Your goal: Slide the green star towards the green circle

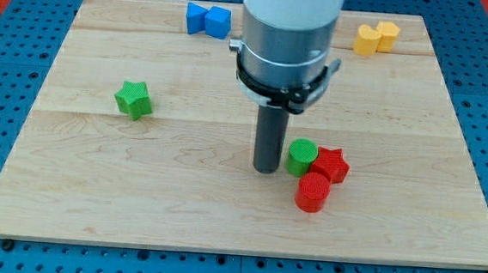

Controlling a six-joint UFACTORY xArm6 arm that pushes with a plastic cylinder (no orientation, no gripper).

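Just beside the green circle (pixel 302 157), on its left in the view, my tip (pixel 266 169) rests on the wooden board (pixel 221 212); it looks to be apart from the circle by a sliver, though I cannot be sure. The rod has no jaws to open or close, so it holds nothing and can only push.

Touching the green circle on the view's right is a red star (pixel 331 165), and below them a red cylinder (pixel 312 194). The green star (pixel 133 99) lies well apart, toward the view's left and slightly higher up.

I judge the star light, rigid and ready to slide on the smooth wood. Its points make it likely to spin if struck off-centre, so the push should land on its left side, in line with its middle, driving it rightward.

Counted: one green star, one green circle, one red star, one red cylinder, two blue blocks (pixel 208 20) at the view's top, and two yellow blocks (pixel 377 37) at top right.
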